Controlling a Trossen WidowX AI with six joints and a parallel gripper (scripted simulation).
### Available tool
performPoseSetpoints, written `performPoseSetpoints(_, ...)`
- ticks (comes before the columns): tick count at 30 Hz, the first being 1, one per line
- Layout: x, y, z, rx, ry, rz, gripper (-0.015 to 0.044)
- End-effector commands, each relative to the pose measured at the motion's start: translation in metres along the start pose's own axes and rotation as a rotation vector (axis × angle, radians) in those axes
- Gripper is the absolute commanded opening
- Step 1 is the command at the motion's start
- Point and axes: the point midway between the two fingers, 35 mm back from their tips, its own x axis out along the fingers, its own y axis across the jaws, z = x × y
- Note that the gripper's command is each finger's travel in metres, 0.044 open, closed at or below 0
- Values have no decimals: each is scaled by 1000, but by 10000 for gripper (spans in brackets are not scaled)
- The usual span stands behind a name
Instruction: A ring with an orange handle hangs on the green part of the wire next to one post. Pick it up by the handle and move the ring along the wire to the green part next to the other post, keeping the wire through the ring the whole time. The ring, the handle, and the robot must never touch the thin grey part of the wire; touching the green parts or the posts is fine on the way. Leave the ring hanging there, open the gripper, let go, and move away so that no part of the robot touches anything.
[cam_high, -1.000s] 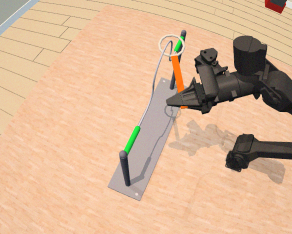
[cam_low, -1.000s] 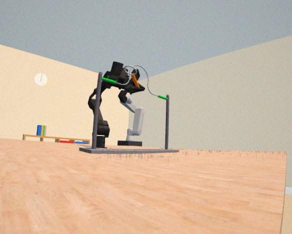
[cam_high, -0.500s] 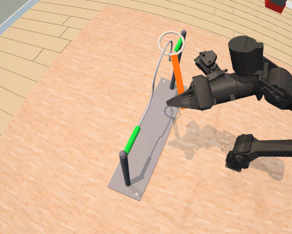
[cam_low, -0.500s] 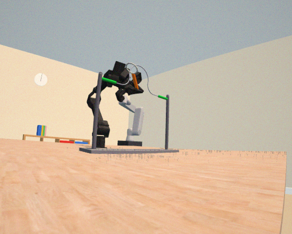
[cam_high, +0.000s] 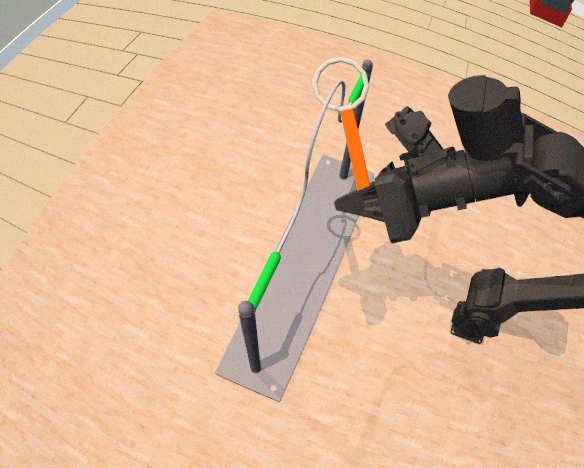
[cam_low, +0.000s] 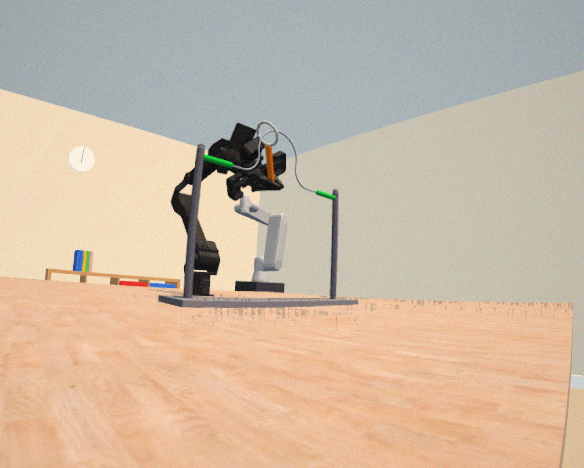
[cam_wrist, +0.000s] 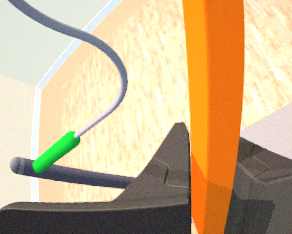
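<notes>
The pale ring (cam_high: 340, 60) (cam_low: 277, 135) is around the grey wire (cam_high: 306, 175) (cam_low: 296, 165) (cam_wrist: 125, 80) near its top bend, closer to the far post of the top view; touching cannot be told. The orange handle (cam_high: 354, 150) (cam_low: 270, 162) (cam_wrist: 217, 100) hangs below it, slightly tilted. My gripper (cam_high: 345, 202) (cam_low: 280, 185) (cam_wrist: 189, 131) is shut on the handle's lower end. One green part (cam_high: 356, 90) (cam_low: 218, 161) is at the far post, the other (cam_high: 265, 280) (cam_low: 326, 194) (cam_wrist: 56, 152) at the near post. The ring is outside the wrist view.
The far post (cam_high: 345, 165) (cam_low: 192, 225) and near post (cam_high: 251, 345) (cam_low: 334, 245) (cam_wrist: 90, 178) stand on a grey base plate (cam_high: 260, 377). Another dark arm part (cam_high: 535, 292) is at the right of the top view. A pale robot arm (cam_low: 275, 240) stands in the background.
</notes>
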Motion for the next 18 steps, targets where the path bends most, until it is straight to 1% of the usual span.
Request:
performPoseSetpoints(1,-1,-3,2,-65,-15,-42,-150)
performPoseSetpoints(18,-1,-19,5,-305,-48,-212,-150)
